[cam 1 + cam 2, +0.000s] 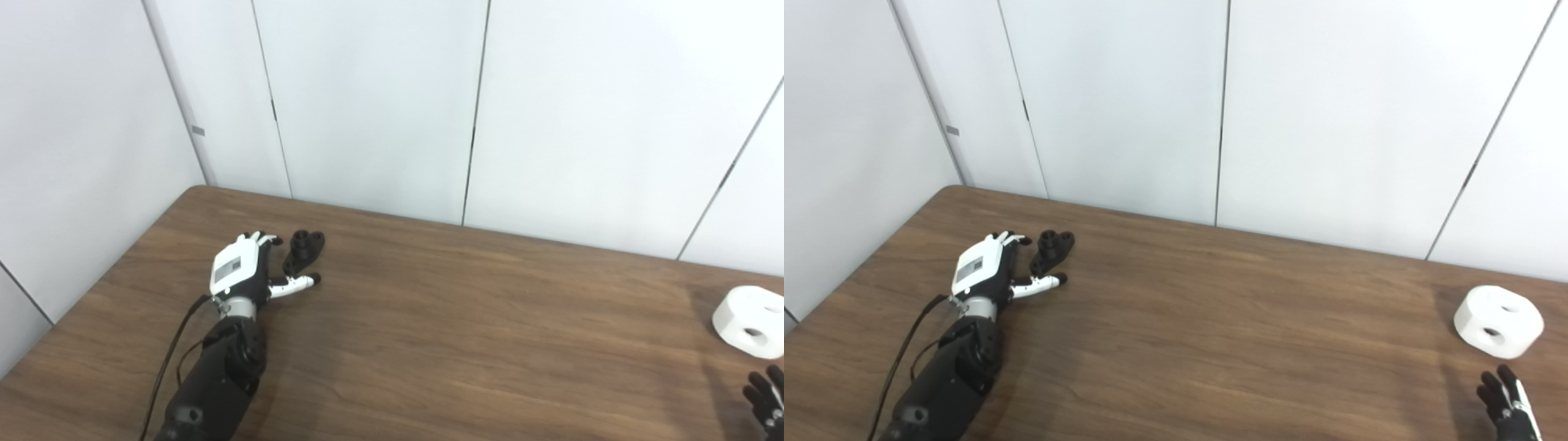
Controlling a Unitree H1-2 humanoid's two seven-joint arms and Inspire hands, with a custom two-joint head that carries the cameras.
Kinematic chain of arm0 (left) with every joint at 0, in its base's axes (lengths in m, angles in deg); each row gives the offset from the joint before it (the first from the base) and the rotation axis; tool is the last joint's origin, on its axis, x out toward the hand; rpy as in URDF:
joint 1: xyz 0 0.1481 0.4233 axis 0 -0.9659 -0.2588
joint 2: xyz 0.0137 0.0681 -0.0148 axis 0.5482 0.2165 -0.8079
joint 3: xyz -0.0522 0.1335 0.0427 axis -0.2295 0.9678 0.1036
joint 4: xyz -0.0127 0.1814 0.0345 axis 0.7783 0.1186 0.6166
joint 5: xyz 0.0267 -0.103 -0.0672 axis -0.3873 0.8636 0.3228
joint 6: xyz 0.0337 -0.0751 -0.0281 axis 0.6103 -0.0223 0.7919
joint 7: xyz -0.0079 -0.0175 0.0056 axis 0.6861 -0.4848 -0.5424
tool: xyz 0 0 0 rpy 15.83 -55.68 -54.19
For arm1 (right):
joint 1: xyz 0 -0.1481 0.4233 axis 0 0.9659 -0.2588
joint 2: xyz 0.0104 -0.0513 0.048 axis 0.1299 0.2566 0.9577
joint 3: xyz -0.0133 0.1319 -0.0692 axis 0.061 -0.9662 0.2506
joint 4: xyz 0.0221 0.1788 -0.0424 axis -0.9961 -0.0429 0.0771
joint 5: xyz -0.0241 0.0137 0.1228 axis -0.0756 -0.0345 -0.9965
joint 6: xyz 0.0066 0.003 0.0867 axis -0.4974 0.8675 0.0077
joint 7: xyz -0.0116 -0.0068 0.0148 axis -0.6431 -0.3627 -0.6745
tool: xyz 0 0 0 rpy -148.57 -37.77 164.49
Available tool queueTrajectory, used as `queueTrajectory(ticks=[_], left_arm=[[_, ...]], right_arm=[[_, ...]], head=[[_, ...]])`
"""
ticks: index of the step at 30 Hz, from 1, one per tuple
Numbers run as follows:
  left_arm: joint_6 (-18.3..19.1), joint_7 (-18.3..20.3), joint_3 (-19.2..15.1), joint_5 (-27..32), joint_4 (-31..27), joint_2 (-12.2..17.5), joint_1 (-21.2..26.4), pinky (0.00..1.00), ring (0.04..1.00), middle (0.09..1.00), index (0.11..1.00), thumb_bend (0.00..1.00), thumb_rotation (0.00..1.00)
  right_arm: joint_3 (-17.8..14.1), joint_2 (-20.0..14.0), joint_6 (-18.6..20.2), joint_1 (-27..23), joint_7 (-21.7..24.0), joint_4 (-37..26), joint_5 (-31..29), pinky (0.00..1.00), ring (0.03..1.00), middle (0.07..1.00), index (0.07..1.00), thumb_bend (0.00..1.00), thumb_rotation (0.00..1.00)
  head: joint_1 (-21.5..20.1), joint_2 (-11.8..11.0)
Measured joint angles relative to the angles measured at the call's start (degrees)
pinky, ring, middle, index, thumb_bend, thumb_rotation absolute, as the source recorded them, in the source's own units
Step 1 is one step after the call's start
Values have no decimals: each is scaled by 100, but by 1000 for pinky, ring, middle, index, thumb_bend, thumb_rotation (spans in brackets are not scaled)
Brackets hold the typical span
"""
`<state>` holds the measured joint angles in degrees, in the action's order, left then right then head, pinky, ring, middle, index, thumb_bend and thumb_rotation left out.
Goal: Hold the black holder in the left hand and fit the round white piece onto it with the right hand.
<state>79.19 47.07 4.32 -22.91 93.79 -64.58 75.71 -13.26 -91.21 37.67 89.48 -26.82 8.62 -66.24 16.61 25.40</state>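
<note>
The left hand (240, 264), white-backed with dark fingers spread wide, is lying on the wood-grain table (465, 343), its thumb splayed just below the small knobbly black holder (302, 248), holding nothing. Far right, the round white piece (1498, 321), matte with holes, is sitting near the right hand (1507, 401), whose dark fingers are reaching up, apart and empty.

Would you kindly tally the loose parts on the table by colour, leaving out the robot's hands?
Black: 1, the black holder
White: 1, the round white piece
Total: 2
</note>
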Motion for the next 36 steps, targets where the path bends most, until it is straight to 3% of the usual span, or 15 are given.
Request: queueTrajectory(ticks=[9, 19, 25, 36], left_arm=[[40, 2, -83, 328, 96, 10, 240, 995, 977, 929, 800, 885, 486], [338, 47, 111, 300, 96, 48, 400, 980, 956, 904, 742, 868, 465], [348, 57, 131, 310, 93, 129, 400, 971, 951, 893, 695, 860, 427], [633, 227, 278, 142, 85, 160, 399, 967, 960, 896, 693, 876, 447]], right_arm=[[4, 6, -5, 22, -49, -29, 21, 999, 969, 957, 985, 462, 1000], [74, 13, -5, 76, -50, -113, 18, 1000, 983, 956, 978, 505, 1000], [82, 23, -4, 95, -52, -133, 24, 1000, 980, 959, 979, 496, 1000], [82, 42, 11, 114, -51, -167, -21, 1000, 984, 960, 990, 468, 1000]], head=[[-44, 44], [-88, 97], [-106, 105], [-114, 167]])
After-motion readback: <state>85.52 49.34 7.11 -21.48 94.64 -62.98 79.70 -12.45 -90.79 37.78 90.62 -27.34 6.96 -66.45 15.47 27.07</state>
